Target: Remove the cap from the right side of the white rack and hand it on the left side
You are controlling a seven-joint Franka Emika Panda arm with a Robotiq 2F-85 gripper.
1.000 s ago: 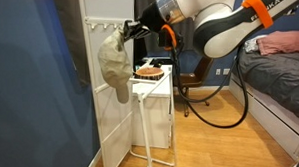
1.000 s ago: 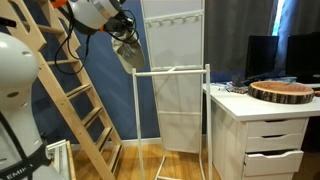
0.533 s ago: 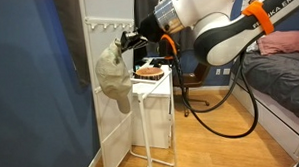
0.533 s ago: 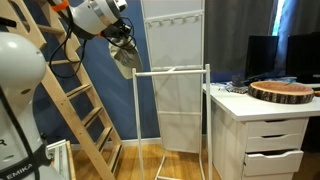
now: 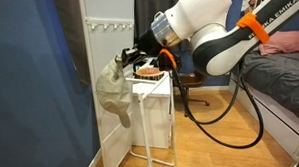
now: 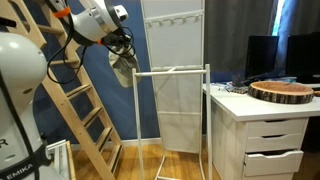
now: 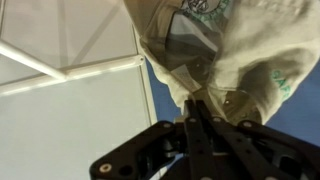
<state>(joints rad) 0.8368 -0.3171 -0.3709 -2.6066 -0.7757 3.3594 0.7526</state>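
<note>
My gripper (image 5: 129, 54) is shut on the pale beige-grey cap (image 5: 114, 89), which hangs limp below it, in front of the tall white panelled cabinet. In an exterior view the cap (image 6: 124, 70) hangs from the gripper (image 6: 122, 47) just left of and above the white rack's top bar (image 6: 170, 71). In the wrist view the closed fingers (image 7: 199, 112) pinch the cap's fabric (image 7: 240, 50), with the rack's thin white tube (image 7: 95, 71) to the left. The white rack (image 5: 150, 103) stands slim below and right of the cap.
The tall white panelled cabinet with pegs (image 5: 103, 30) stands behind the rack. A wooden ladder (image 6: 75, 110) leans at the left. A white drawer unit (image 6: 270, 135) carries a round wooden slab (image 6: 285, 90).
My gripper has moved down and a little away from the cabinet pegs, carrying the cap with it. The cap now hangs lower, beside the rack's top.
</note>
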